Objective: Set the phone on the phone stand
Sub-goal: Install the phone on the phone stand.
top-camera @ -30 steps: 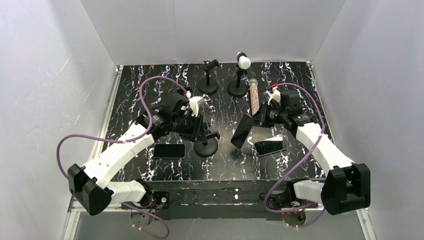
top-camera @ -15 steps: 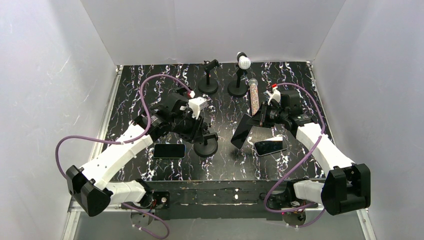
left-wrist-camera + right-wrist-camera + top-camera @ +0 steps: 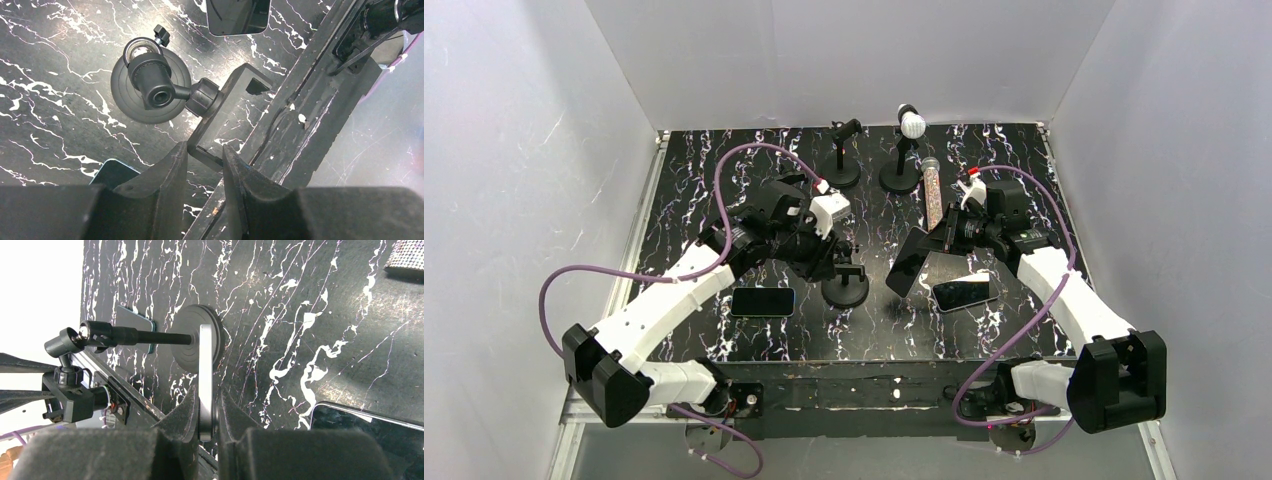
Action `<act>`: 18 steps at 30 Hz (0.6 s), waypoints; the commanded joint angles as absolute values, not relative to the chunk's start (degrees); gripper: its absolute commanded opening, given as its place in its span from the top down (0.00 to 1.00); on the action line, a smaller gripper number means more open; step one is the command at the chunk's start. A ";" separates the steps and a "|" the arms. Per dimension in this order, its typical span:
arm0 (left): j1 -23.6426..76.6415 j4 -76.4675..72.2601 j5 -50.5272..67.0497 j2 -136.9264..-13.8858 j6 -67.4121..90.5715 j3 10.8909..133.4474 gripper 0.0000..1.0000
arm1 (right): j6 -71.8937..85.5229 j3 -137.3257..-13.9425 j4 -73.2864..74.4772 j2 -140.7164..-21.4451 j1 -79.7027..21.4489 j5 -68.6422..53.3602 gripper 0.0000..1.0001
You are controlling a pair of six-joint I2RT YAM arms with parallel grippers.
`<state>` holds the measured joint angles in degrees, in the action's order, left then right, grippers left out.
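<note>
Moved: left gripper and the phone stand it grips have slid a little to the right across the table — closer to the right arm; the wrist has turned too
Unmoved: right gripper and its phone sit where they were a second ago
Left jaws: partly closed, pinching the lower end of the stand's cradle; the round base seems to rest on the table
Right jaws: pressed tight on the phone's thin edge; the phone is held off the table, tilted, just right of the stand
Spare phones: left spare phone and right spare phone lie flat, untouched
Meaning: the stand looks to be brought nearer and steadied for the phone — a gap remains, and the cradle is not yet loaded
Next call: probably aim the cradle's mouth at the phone, then seat the phone in it
</note>
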<state>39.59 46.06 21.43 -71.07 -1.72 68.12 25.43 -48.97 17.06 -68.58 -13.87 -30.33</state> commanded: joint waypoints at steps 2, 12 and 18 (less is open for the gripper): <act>39.73 44.52 19.98 -71.20 -3.89 67.06 0.79 | 25.51 -51.37 15.27 -66.71 -13.61 -32.94 0.99; 39.16 38.71 18.44 -63.99 3.82 65.71 0.13 | 22.69 -54.50 19.11 -62.61 -13.60 -30.07 0.99; 36.82 36.84 20.59 -61.77 10.38 65.64 0.12 | 18.15 -56.29 18.14 -57.78 -13.62 -31.58 0.99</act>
<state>38.46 39.64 18.94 -63.99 5.17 65.71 22.04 -52.01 20.97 -62.08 -13.87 -29.06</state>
